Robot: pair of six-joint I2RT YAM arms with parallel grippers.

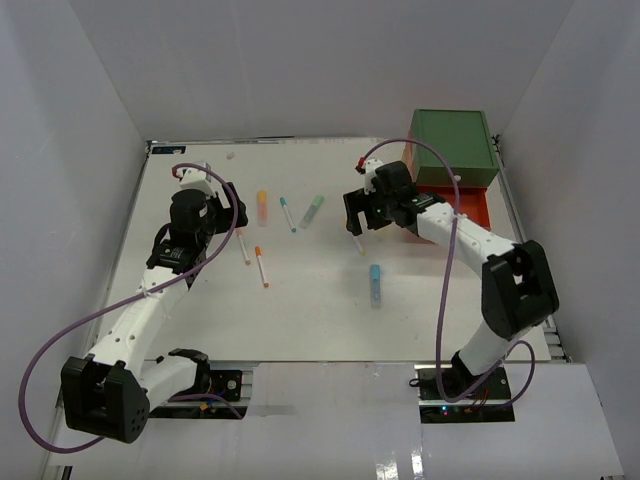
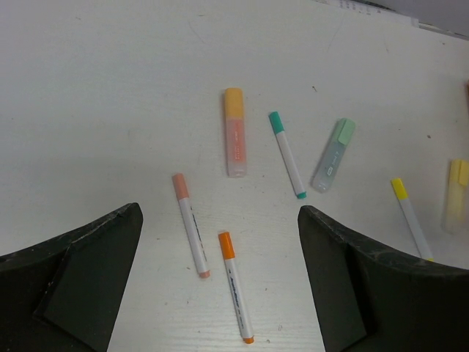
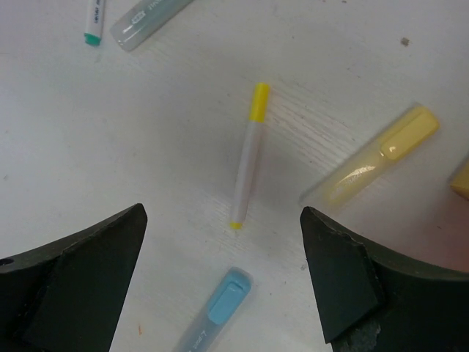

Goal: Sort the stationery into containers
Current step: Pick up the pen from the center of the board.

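Lower wide-spread, empty right fingers (image 3: 73, 282) squarely astride the yellow-capped pen (image 3: 248, 158), then pinch mid-barrel; left fingers (image 2: 73, 282) likewise wide, holding nothing.

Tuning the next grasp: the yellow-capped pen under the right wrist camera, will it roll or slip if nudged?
Likely to roll: the yellow pen looks slim and round, lying flat on the smooth white table. Probably stiff and light, since it is a thin, straight barrel. The plain, smooth body may slip, so pinching across its middle seems safest.

Lab test cell: white table (image 1: 320, 315) within plain white enclosure walls (image 1: 70, 120).
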